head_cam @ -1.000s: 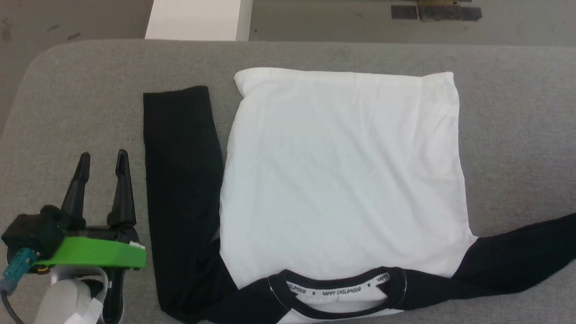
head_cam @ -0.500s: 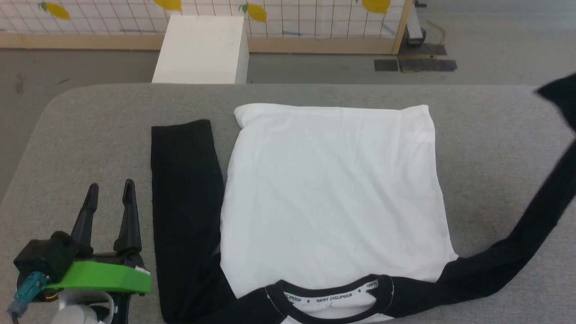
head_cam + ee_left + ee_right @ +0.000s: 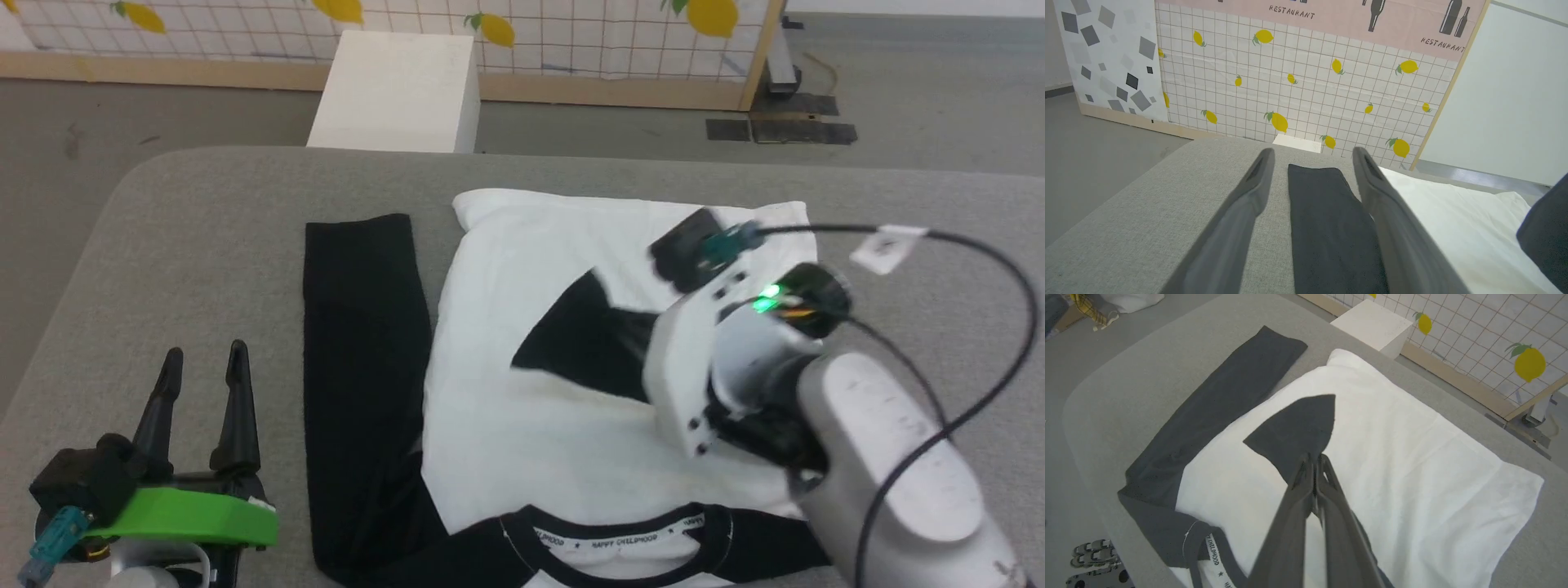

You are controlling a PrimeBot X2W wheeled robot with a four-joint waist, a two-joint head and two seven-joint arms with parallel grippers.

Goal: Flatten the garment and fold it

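While the right gripper (image 3: 1313, 459) had its jaws clenched on the black sleeve (image 3: 1298, 428) over the white-bodied raglan shirt (image 3: 571, 425) on the grey fabric table (image 3: 204, 204), the left gripper (image 3: 206, 353) stood near left, jaws released. Advised: lay sleeve straight across before release.

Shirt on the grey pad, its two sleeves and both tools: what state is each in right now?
garment: white body spread flat on the grey pad, collar nearest the robot.
left-side sleeve: lying flat and straight beside the body.
right-side sleeve: folded in over the white body, pinched near its end.
left tool: open, empty.
right tool: shut on the right-side sleeve.
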